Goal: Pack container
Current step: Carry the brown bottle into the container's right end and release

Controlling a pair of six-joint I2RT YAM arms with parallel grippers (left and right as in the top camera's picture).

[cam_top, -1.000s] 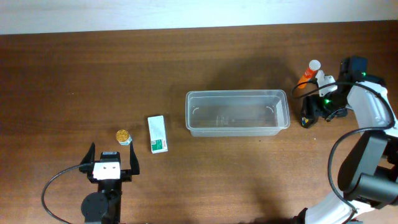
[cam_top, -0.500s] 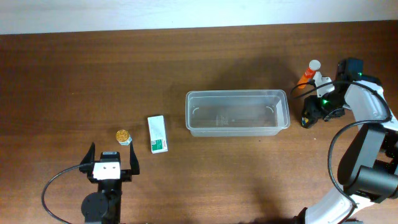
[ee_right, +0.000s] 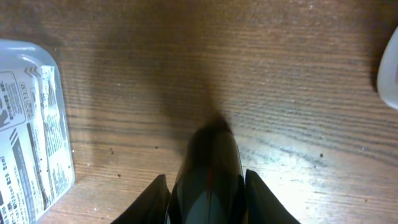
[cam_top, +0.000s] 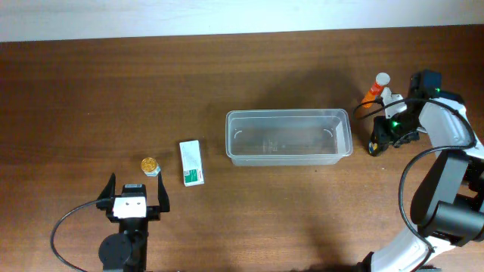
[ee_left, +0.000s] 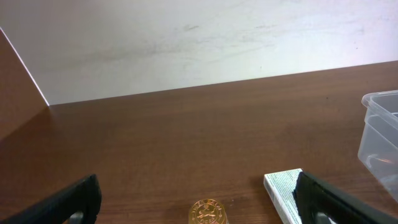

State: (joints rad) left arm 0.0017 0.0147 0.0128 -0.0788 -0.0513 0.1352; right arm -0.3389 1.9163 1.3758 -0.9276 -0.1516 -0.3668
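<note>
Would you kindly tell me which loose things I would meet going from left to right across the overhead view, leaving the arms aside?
small gold-capped bottle → white and green box → container → orange bottle with a white cap

Even soft light, faint shadows; dark object [ee_right: 208,149] at right claw [ee_right: 207,186] blurred.

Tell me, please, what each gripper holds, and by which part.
The right gripper seems to clamp a dark bottle by its two sides; the left gripper holds nothing.
</note>
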